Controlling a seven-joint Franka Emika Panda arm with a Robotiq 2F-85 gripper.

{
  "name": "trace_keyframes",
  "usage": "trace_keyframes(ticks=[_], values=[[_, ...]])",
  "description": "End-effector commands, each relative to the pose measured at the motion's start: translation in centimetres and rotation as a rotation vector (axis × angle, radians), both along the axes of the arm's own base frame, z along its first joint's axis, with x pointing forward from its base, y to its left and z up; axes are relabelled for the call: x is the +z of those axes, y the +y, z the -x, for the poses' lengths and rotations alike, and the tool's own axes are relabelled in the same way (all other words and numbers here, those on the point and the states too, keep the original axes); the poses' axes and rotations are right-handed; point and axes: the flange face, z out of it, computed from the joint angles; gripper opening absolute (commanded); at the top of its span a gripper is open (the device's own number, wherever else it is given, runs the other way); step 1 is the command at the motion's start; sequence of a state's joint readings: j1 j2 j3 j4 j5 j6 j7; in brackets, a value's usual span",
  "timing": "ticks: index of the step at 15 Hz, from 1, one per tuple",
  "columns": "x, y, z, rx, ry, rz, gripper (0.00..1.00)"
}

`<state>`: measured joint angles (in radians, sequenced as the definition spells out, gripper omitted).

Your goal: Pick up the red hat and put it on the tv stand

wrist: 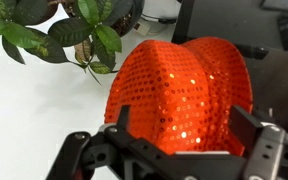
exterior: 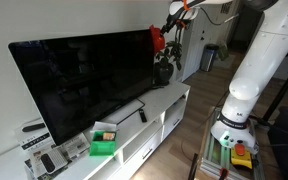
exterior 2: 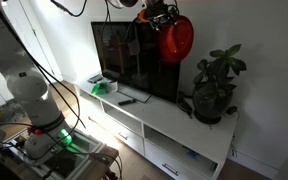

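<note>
My gripper [exterior 2: 160, 17] is open around the red hat [exterior 2: 176, 39], a bright red sequined soft hat that is between the jaws high in the air. In an exterior view the hat [exterior: 157, 39] is in front of the TV's upper corner, above the potted plant. In the wrist view the hat [wrist: 179, 90] fills the middle, between my open fingers [wrist: 180, 128]. The tv stand [exterior 2: 174, 118], a long low white cabinet with drawers, lies below; it also shows in the other exterior view [exterior: 169, 101].
A black TV [exterior: 84, 75] stands on the cabinet. A dark potted plant [exterior 2: 214, 88] sits at one end, close under the hat. A green box [exterior: 104, 143], a remote [exterior 2: 128, 100] and small items lie on the top. A wall stands behind.
</note>
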<state>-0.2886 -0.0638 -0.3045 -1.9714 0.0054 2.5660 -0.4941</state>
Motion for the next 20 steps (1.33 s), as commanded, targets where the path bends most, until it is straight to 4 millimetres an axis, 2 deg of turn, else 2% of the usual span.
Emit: trace_keyframes(ticks=[1, 3, 4, 6, 8, 15, 17, 20], values=[[0.3, -0.7, -1.3, 0.045, -0.021, 0.018, 1.00], [0.2, -1.0, -1.8, 0.056, -0.022, 0.027, 1.00], [0.1, -1.2, -2.1, 0.057, -0.022, 0.033, 0.95], [-0.2, -1.4, -2.6, 0.063, -0.014, 0.030, 0.71], [-0.5, -1.6, -3.1, 0.065, -0.010, 0.030, 0.61], [-1.0, -2.1, -4.1, 0.069, 0.002, 0.029, 0.11], [-0.9, -2.2, -4.1, 0.065, 0.002, 0.033, 0.00], [-0.4, -2.4, -3.7, 0.043, -0.014, 0.042, 0.00]])
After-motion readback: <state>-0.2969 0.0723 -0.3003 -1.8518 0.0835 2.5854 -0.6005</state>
